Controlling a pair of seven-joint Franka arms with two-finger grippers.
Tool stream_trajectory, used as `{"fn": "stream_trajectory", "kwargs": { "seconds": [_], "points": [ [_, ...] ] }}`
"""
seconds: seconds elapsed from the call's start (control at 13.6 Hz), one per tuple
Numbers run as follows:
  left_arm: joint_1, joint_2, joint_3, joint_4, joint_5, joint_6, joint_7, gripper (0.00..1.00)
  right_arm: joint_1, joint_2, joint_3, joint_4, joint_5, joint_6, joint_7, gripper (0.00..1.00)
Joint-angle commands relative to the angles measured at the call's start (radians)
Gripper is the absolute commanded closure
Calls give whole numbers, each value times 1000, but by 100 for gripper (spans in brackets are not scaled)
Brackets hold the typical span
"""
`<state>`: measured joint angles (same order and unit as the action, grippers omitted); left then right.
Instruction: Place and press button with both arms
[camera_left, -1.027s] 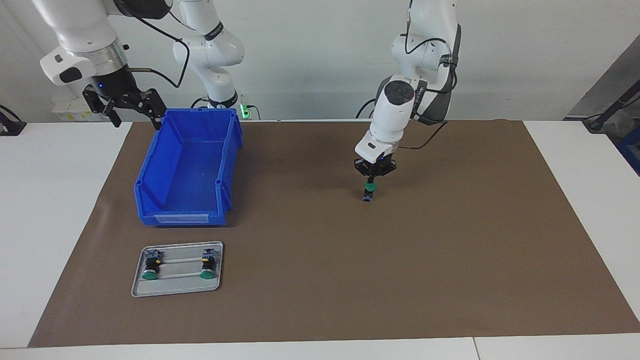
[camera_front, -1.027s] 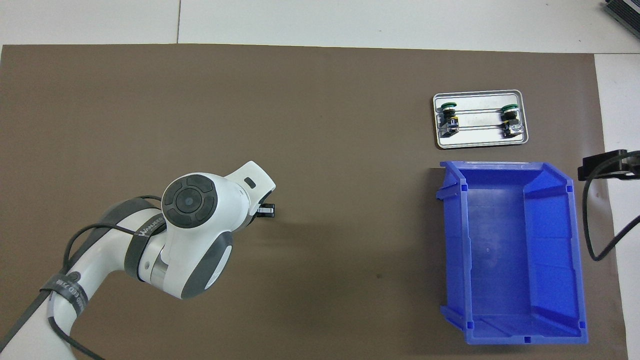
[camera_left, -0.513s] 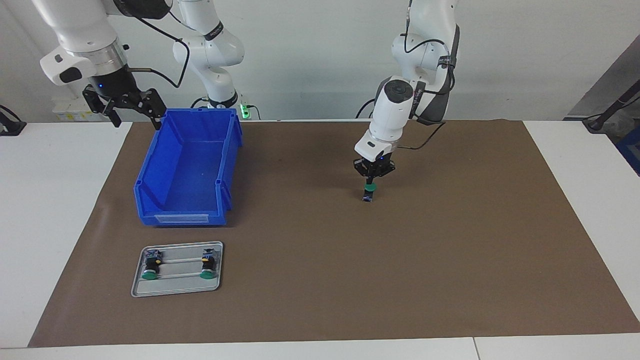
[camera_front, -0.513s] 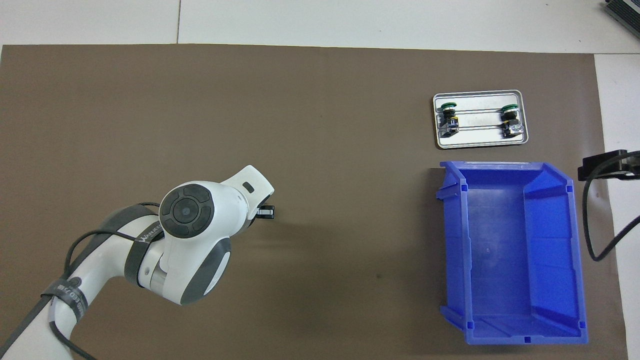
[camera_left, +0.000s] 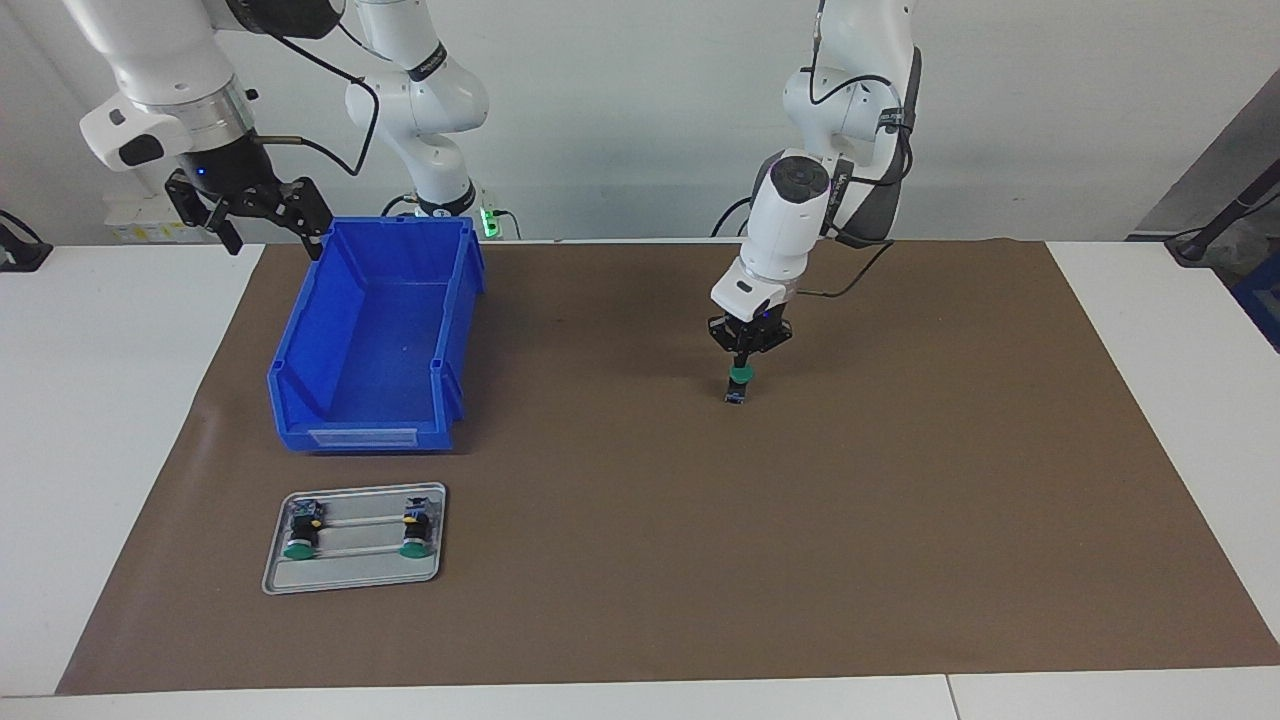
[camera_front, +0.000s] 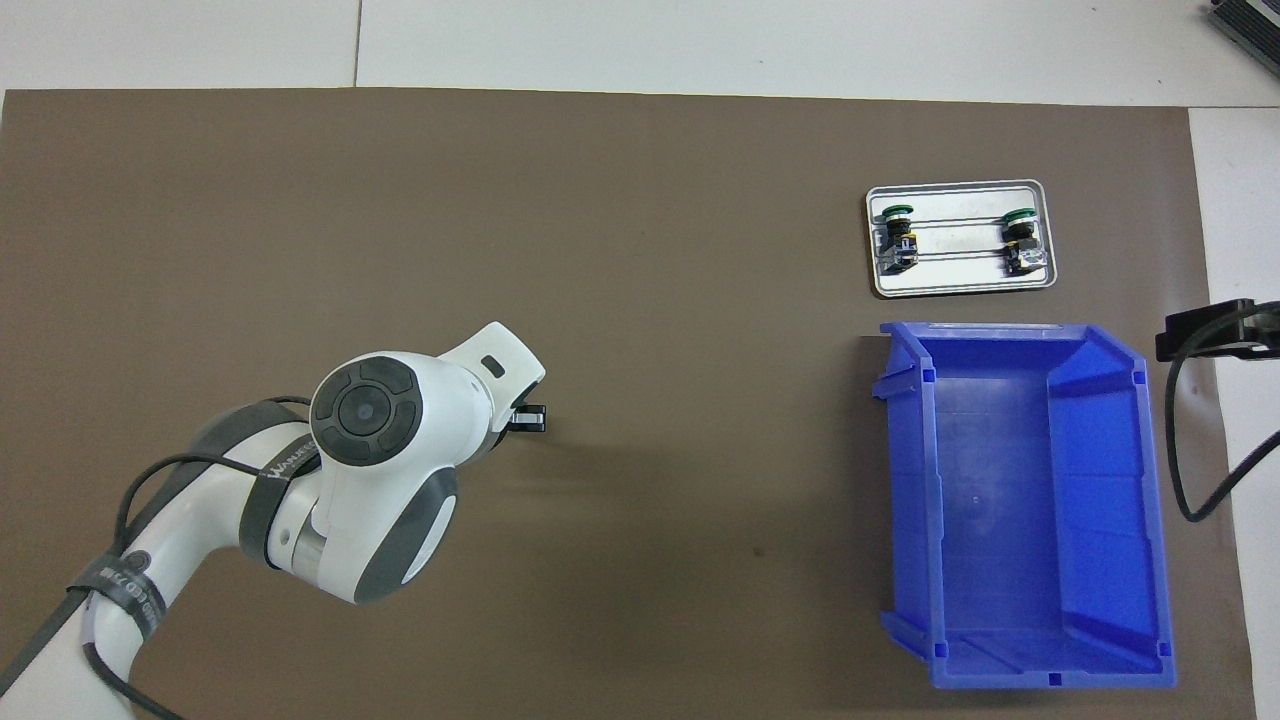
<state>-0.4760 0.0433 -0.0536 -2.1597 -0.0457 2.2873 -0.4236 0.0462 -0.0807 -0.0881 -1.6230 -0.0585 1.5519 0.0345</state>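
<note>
A button (camera_left: 738, 386) stands upright on the brown mat (camera_left: 900, 500), its round green cap on top of a short black body. My left gripper (camera_left: 741, 363) points straight down, shut, with its fingertips resting on the green cap. In the overhead view the left arm's white wrist (camera_front: 375, 420) covers the button. My right gripper (camera_left: 250, 215) hangs open and empty in the air beside the blue bin (camera_left: 365, 436), over the mat's edge at the right arm's end. Only a black part of that gripper (camera_front: 1205, 330) shows in the overhead view.
The empty blue bin (camera_front: 908, 480) sits on the mat at the right arm's end. Farther from the robots lies a small metal tray (camera_left: 355, 572) (camera_front: 960, 284) holding two more green-capped buttons (camera_left: 298, 530) (camera_left: 414, 528) on their sides.
The left arm's wrist has barely shifted while its gripper tip stays on the button's cap. The right arm has not moved.
</note>
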Motion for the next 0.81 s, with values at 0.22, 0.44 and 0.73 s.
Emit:
{"fn": "stream_trajectory", "kwargs": {
  "seconds": [0.22, 0.44, 0.73],
  "points": [
    [155, 32, 9, 318, 20, -325, 72, 100, -9, -22, 8, -23, 16, 11, -5, 0],
    [311, 12, 12, 354, 20, -388, 253, 100, -20, -22, 7, -25, 16, 11, -5, 0],
    [467, -10, 14, 420, 21, -509, 429, 100, -8, -25, 8, -25, 14, 2, -7, 0]
  ]
}}
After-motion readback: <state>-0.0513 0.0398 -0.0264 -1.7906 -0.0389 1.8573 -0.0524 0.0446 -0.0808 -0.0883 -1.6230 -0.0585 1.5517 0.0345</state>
